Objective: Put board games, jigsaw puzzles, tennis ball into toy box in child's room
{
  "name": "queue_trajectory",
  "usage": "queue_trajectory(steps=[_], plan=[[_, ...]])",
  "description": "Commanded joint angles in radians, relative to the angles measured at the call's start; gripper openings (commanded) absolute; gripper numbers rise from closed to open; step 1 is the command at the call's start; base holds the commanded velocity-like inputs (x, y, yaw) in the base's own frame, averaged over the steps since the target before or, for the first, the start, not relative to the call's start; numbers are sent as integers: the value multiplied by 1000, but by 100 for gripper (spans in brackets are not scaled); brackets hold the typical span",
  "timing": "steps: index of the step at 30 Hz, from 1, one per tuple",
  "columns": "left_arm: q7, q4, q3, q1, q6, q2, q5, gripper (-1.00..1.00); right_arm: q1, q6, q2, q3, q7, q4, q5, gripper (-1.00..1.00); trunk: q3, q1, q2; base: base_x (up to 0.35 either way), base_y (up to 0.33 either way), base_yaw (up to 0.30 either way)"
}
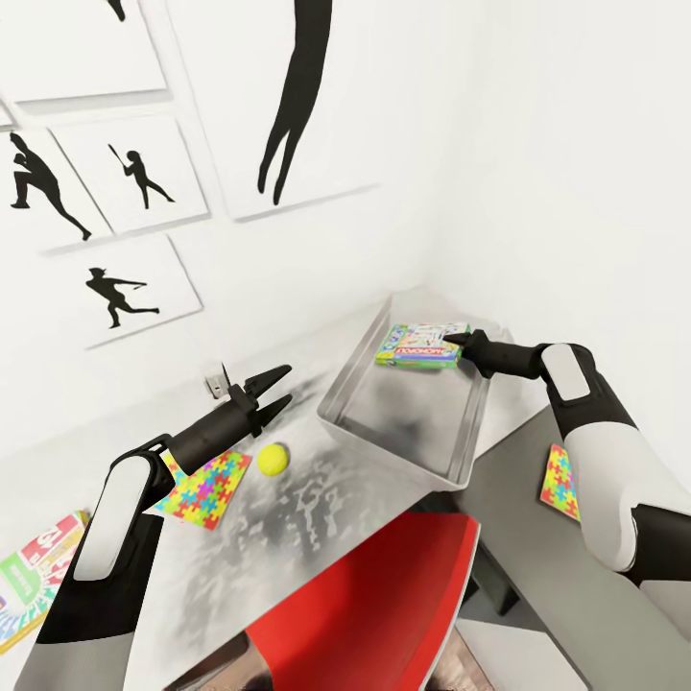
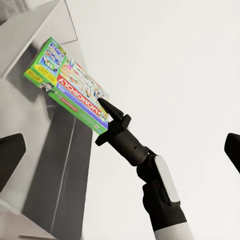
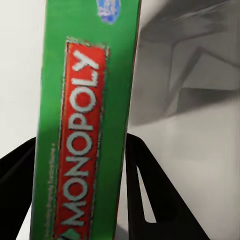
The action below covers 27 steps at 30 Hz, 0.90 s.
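Tray (image 1: 401, 422) on bench (image 1: 317, 499); Monopoly (image 1: 422, 345) over tray's far end; ball (image 1: 274, 459), puzzle (image 1: 203, 488) left of tray.

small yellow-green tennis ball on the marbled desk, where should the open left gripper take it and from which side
Grip the small yellow-green tennis ball across its middle, coming straight down from above. It is round, so any width works. It sits clear on the pale marbled desk, just beside the multicoloured jigsaw square, with the open left gripper already close by.
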Motion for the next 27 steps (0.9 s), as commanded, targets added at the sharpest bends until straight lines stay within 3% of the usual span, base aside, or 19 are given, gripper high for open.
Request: queue_trajectory(steps=[1, 11, 27], plan=[[-6, 0, 1, -1, 5, 0, -5, 100, -1, 5, 0, -4, 9, 0, 9, -100, -3, 0, -2, 0, 0, 0], [-6, 0, 1, -1, 5, 0, -5, 100, -6, 4, 0, -4, 9, 0, 11, -100, -17, 0, -2, 0, 0, 0], [-6, 0, 1, -1, 5, 0, -5, 100, -14, 0, 0, -4, 4, -18, 11, -100, -20, 0, -2, 0, 0, 0]])
